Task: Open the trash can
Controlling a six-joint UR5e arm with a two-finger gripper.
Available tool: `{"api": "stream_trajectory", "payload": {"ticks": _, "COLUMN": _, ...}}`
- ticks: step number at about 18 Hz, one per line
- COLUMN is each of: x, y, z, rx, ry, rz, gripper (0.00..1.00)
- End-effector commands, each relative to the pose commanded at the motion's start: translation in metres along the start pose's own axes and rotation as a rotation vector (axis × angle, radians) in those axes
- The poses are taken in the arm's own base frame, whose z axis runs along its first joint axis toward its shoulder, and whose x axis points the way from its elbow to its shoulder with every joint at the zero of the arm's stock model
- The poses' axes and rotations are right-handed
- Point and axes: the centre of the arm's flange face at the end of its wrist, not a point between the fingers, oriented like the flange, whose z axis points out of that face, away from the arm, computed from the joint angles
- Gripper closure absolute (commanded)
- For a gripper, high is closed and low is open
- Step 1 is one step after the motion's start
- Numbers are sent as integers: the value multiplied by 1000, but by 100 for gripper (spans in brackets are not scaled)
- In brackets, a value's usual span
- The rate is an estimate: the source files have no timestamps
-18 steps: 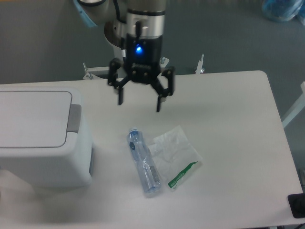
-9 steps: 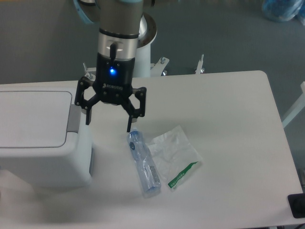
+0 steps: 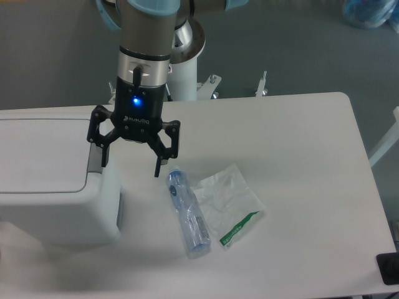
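The trash can (image 3: pixel 50 205) is a big white boxy bin at the left edge of the table, its flat lid (image 3: pixel 40 156) down and a grey push tab (image 3: pixel 95 159) on the lid's right side. My gripper (image 3: pixel 131 165) hangs open just right of the lid, fingers pointing down. Its left fingertip (image 3: pixel 104 158) is over the grey tab, the right fingertip (image 3: pixel 159 169) is over bare table. Nothing is held between the fingers. Whether the left finger touches the tab I cannot tell.
A clear plastic bottle (image 3: pixel 188 213) lies on the white table (image 3: pixel 299 162) just right of the bin, with a crumpled clear plastic bag (image 3: pixel 225 202) beside it. A dark object (image 3: pixel 389 268) sits at the table's front right corner.
The gripper has travelled left and down from the table's back middle to the bin's right edge, staying open. Bottle, bag and bin have not moved.
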Motion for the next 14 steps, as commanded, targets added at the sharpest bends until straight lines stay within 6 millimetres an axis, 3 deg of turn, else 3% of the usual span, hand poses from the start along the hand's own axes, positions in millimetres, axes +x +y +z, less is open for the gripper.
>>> {"api": "stream_trajectory", "payload": {"ticks": 14, "x": 7, "y": 11, "z": 7, "rx": 7, "ry": 2, "rz": 14, "gripper": 0}}
